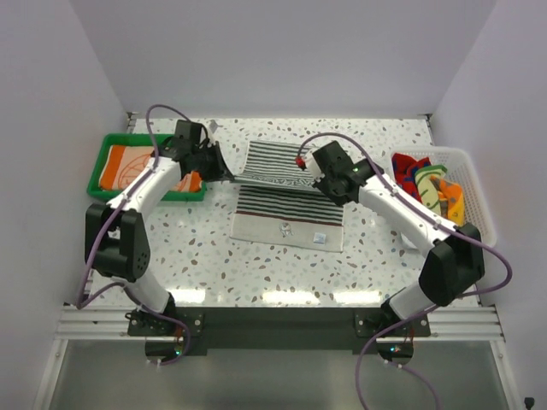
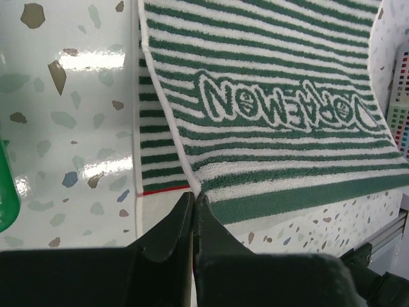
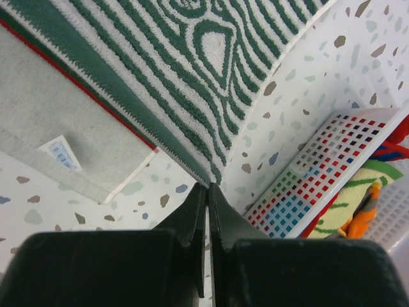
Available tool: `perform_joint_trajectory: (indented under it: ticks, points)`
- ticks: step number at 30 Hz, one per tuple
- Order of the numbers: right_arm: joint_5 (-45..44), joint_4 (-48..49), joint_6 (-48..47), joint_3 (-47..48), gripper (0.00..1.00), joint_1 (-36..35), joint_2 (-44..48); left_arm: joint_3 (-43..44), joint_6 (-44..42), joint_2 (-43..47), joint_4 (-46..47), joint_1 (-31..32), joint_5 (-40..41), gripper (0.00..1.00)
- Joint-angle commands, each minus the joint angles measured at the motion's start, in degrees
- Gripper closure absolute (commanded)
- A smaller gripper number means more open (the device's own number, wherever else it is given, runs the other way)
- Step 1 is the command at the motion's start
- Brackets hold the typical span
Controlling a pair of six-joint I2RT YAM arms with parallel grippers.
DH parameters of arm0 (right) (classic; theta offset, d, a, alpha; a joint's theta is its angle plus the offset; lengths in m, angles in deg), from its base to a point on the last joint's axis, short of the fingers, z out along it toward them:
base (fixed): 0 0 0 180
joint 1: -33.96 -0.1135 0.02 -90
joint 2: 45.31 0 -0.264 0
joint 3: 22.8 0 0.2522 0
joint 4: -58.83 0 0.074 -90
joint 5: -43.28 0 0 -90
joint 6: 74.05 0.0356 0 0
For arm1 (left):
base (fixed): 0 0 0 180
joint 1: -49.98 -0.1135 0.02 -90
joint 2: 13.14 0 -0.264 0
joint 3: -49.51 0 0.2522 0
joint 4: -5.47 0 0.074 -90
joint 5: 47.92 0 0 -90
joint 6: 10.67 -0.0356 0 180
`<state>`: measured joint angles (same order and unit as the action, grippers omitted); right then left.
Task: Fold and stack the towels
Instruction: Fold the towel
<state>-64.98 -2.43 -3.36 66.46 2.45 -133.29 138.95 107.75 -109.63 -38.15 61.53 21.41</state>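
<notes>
- Broadly, table (image 1: pixel 214 256): speckled white top, carrying everything listed below.
- Striped towel (image 1: pixel 289 218): dark and white stripes with lettering woven in, at the centre of the table. Its near part lay flat, underside up. Its far part was raised and turned over, hung between the two grippers, so the fold looked about half made.
- White mesh basket (image 1: pixel 432 152): on the right of the table, holding a crumpled heap of unfolded towels (image 1: pixel 432 184) (red, green and orange ones, not individually separable).
- Green tray (image 1: pixel 128 139): on the left of the table, with one folded orange towel (image 1: pixel 128 166) inside.
- Left gripper (image 2: pixel 193 201): fingers pressed together on the left corner of the raised edge.
- Right gripper (image 3: pixel 208 192): fingers likewise pinched tight on the right corner, just at the hem.
- Label (image 3: pixel 59 153): small white tag near the flat part's near edge.
- Risks, as judged:
  - Both pinches sat on the very corners, so a tug could pull a hem free and drop that side.
  - Uneven travel of the two arms would lay the fold crooked.
  - Carrying the edge too low could drag and bunch the flat layer.
</notes>
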Motion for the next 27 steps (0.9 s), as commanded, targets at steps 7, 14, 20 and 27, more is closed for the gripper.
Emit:
perform_joint_trajectory:
  ticks: [7, 14, 20, 27]
  points:
    - [-4.2, -9.5, -1.0, -3.3, 1.0, -4.4, 3.3, -4.6, -3.4, 5.5, -3.6, 0.7, 6.2, 1.0]
    - [3.7, -8.2, -3.3, -6.8, 1.0, -5.3, 0.4, -14.2, -2.6, 5.0, 0.2, 3.4, 7.2, 1.0]
    - [7.2, -6.4, -3.9, -8.9, 1.0, -5.7, -3.2, -16.8, -2.2, 3.5, 1.7, 5.8, 8.8, 1.0]
    - [10.3, -4.4, -3.3, -10.2, 1.0, -5.7, -9.2, -19.3, -2.6, 3.5, 2.0, 6.0, 12.6, 1.0]
